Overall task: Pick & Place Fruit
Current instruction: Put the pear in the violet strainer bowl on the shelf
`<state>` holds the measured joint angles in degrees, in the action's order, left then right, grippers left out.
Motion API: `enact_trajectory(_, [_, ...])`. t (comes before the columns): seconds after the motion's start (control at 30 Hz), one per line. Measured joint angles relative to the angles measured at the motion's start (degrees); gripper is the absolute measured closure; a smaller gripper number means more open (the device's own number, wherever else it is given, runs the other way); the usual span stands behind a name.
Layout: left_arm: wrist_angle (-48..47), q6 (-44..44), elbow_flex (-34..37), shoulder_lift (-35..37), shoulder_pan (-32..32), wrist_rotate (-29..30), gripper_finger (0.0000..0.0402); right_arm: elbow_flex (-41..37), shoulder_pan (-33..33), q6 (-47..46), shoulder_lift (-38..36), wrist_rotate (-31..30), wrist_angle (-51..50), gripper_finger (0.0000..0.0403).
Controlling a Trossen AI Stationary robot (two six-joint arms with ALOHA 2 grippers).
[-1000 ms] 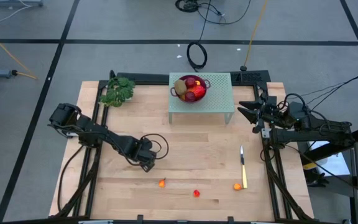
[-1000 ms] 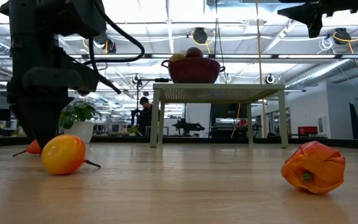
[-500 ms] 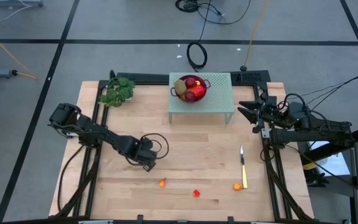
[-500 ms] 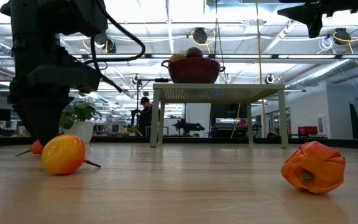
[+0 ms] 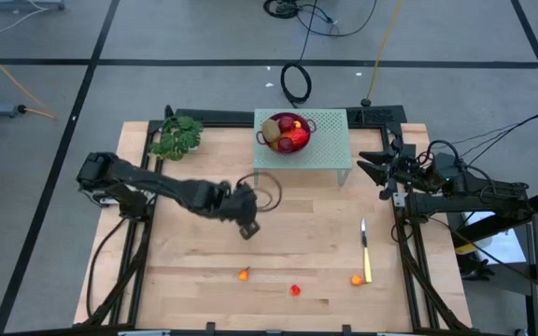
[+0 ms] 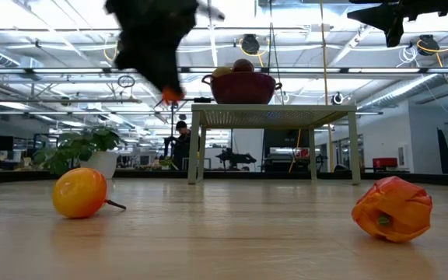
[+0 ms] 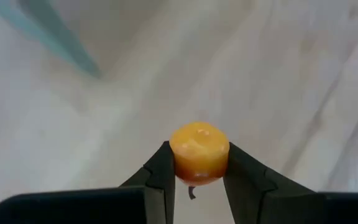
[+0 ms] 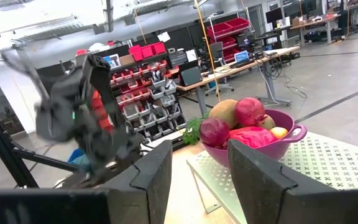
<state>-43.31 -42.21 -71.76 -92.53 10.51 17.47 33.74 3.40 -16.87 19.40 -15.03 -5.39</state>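
My left gripper hangs above the middle of the table, shut on a tiny orange fruit. The low view shows the left gripper high up with that fruit at its tip. A purple bowl holding several fruit stands on a small green stand at the far side. Three small fruit lie near the front edge: an orange one, a red one and another orange one. My right gripper waits, open, to the right of the stand. My left gripper pinches the tiny orange fruit by its two opposite sides between the two fingertips. The fruit sits at the fingers' free ends. It is lifted clear of the table, with a short dark stem pointing back between the fingers.
A yellow-handled knife lies at the right, next to the orange fruit. A leafy green sprig sits at the far left corner. Bare wood lies between the stand and the front fruit. A person shows far off in the room.
My left gripper has risen from the table and swung right and toward the far edge, nearer the green stand. The tiny orange fruit has come up with it, lifted clear. The other fruit and my right arm have kept still.
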Motion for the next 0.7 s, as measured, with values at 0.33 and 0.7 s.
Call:
enact_trajectory(0.33, [-2.8,22.5,-18.0,0.0,-10.5,9.9,0.0308,0.0,0.0,0.2,0.0,-0.1,0.0,0.0252])
enact_trajectory(0.7, [20.7,27.5,-21.8,-0.3,-19.0,10.2,0.0309,0.0,0.0,3.0,0.0,-0.1,0.0,0.0252])
